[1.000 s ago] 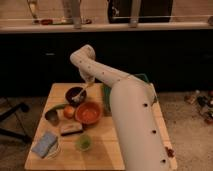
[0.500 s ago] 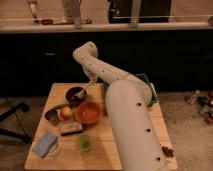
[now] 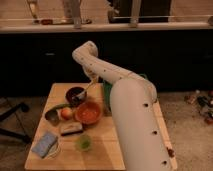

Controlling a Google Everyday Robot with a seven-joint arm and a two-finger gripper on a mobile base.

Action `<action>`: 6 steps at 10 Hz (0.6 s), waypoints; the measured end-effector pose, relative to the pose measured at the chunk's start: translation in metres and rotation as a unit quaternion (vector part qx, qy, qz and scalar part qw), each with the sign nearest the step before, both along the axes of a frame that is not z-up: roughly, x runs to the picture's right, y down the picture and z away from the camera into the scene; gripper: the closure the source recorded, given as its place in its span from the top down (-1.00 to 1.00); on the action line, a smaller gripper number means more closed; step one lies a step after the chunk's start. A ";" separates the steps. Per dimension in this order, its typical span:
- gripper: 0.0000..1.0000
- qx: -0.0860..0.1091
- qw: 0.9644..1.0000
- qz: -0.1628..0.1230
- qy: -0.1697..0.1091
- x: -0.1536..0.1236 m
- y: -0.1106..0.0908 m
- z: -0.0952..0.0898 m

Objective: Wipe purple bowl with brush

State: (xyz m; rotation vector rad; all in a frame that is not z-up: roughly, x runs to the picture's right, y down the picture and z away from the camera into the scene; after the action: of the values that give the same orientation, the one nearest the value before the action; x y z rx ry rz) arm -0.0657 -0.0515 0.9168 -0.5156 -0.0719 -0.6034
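Observation:
The purple bowl [image 3: 74, 94] is small and almost black, and sits at the back left of the wooden table [image 3: 107, 145]. The brush [image 3: 86, 90] is a slim pale stick slanting down from my gripper, with its lower end inside the bowl. My gripper [image 3: 93, 80] hangs just above and to the right of the bowl, shut on the brush's upper end. The white arm [image 3: 130, 115] sweeps in from the lower right and hides the table's right side.
An orange bowl [image 3: 88, 112] sits just in front of the purple bowl. To its left are an orange fruit [image 3: 66, 113], a green vegetable [image 3: 57, 106] and a small metal cup [image 3: 51, 117]. Nearer are a blue sponge [image 3: 44, 144], a green cup [image 3: 83, 143] and a brown block [image 3: 106, 94].
The arm's upper joint has hardly moved. The gripper and brush have shifted slightly right, from over the bowl towards its right rim.

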 end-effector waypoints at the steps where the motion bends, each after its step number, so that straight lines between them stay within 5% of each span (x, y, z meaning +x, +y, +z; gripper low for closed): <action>1: -1.00 -0.005 1.000 -0.003 -0.004 -0.003 0.004 -0.003; 6: -1.00 -0.042 0.997 -0.036 -0.050 -0.049 0.023 0.003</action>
State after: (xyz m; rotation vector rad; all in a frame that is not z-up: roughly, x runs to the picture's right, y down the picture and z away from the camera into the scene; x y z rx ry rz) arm -0.1143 -0.0288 0.9203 -0.5705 -0.1743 -0.6989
